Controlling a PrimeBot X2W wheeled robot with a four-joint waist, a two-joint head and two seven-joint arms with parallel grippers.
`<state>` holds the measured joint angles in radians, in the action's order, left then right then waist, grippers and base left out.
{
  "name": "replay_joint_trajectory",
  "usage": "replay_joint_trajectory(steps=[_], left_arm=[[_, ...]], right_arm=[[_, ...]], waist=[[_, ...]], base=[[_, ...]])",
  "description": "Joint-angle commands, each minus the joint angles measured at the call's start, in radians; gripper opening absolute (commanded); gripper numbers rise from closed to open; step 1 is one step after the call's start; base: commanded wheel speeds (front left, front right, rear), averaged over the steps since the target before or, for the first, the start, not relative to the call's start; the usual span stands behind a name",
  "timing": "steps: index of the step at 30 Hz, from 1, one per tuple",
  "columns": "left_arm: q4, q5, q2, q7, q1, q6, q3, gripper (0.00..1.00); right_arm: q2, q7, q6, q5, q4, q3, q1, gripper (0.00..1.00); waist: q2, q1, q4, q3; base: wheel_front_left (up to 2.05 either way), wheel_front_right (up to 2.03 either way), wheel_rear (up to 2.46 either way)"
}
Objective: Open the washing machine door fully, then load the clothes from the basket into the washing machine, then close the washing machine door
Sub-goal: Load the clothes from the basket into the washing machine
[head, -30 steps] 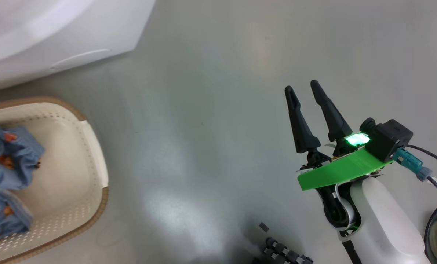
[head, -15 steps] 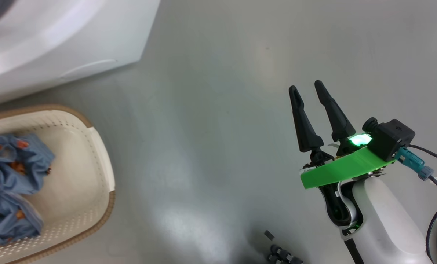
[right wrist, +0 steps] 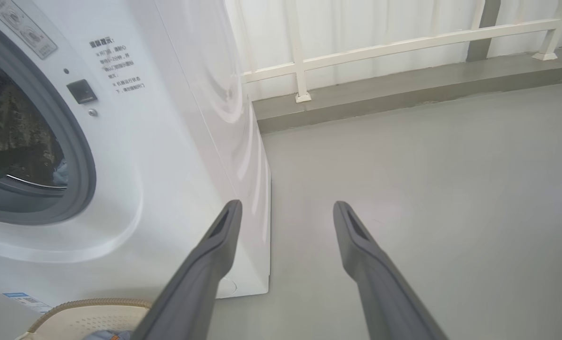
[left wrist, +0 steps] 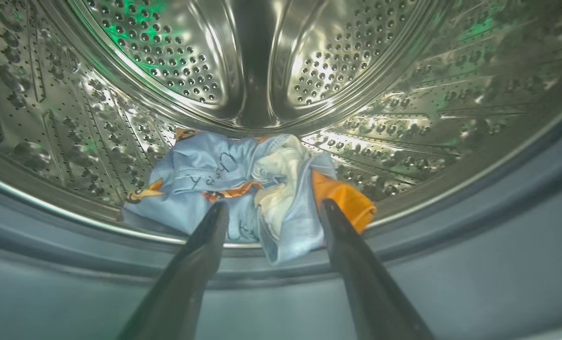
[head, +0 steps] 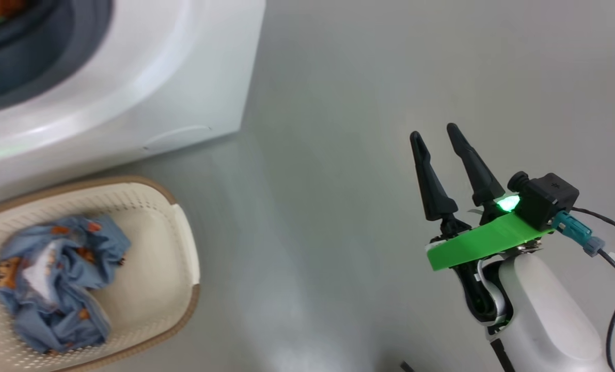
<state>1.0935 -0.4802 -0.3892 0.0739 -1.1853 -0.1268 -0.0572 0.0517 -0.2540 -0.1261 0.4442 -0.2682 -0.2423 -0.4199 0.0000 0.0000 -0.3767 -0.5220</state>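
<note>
In the washing machine [left wrist: 403, 71], left end effector [left wrist: 274, 204] spread wide, empty, near clothes [left wrist: 205, 165].

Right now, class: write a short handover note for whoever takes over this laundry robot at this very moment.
Left gripper: open, holding nothing, at the mouth of the drum.
Right gripper: open, empty, above the floor.
One garment lies in the drum; more clothes lie in the basket by the washing machine.
Done: drum mouth uncovered, one garment loaded.
Left: load the basket's clothes, close the door.
</note>
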Motion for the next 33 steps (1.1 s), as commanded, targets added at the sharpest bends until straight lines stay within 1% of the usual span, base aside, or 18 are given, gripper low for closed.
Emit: replay_joint_trajectory(steps=[1,7,8,12,14,18,22,27,33], left_arm=[[-0.049,-0.021,-0.024,0.032,0.061,-0.003,-0.005,1.00],[-0.137,-0.054,0.011,0.128,0.225,-0.004,-0.045,1.00],[-0.137,-0.054,0.011,0.128,0.225,-0.004,-0.045,1.00],[-0.208,-0.084,0.031,0.163,0.334,-0.004,-0.052,1.00],[-0.247,-0.082,0.037,0.174,0.389,-0.004,-0.052,1.00],[-0.340,-0.075,0.065,0.185,0.498,0.003,-0.044,1.00],[-0.462,-0.051,0.089,0.187,0.605,0.016,-0.026,1.00],[-0.595,-0.016,0.114,0.188,0.743,0.035,0.004,1.00],[-0.711,0.008,0.143,0.188,0.885,0.052,0.041,1.00]], right_arm=[[0.018,-0.008,-0.005,-0.002,0.014,-0.009,0.030,1.00],[0.035,-0.008,-0.005,0.002,-0.002,-0.016,0.052,1.00],[0.035,-0.008,-0.005,0.002,-0.002,-0.016,0.052,1.00],[0.052,-0.008,-0.005,0.005,-0.013,-0.020,0.068,1.00],[0.061,-0.008,-0.005,0.007,-0.018,-0.021,0.076,1.00],[0.080,-0.008,-0.005,0.012,-0.029,-0.021,0.096,1.00],[0.097,-0.008,-0.005,0.016,-0.036,-0.026,0.114,1.00],[0.113,-0.008,-0.005,0.021,-0.036,-0.031,0.132,1.00],[0.127,-0.008,-0.005,0.026,-0.036,-0.030,0.152,1.00]], waist=[[0.0000,0.0000,0.059,0.080],[0.0000,0.0000,0.100,0.159],[0.0000,0.0000,0.100,0.159],[0.0000,0.0000,0.123,0.213],[0.0000,0.0000,0.134,0.241],[0.0000,0.0000,0.158,0.299],[0.0000,0.0000,0.180,0.347],[0.0000,0.0000,0.201,0.386],[0.0000,0.0000,0.217,0.422]], base=[[0.00,0.00,0.00],[0.00,0.00,0.00],[0.00,0.00,0.00],[0.00,0.00,0.00],[0.00,0.00,0.00],[0.00,0.00,0.00],[0.00,0.00,0.00],[0.00,0.00,0.00],[0.00,0.00,0.00]])
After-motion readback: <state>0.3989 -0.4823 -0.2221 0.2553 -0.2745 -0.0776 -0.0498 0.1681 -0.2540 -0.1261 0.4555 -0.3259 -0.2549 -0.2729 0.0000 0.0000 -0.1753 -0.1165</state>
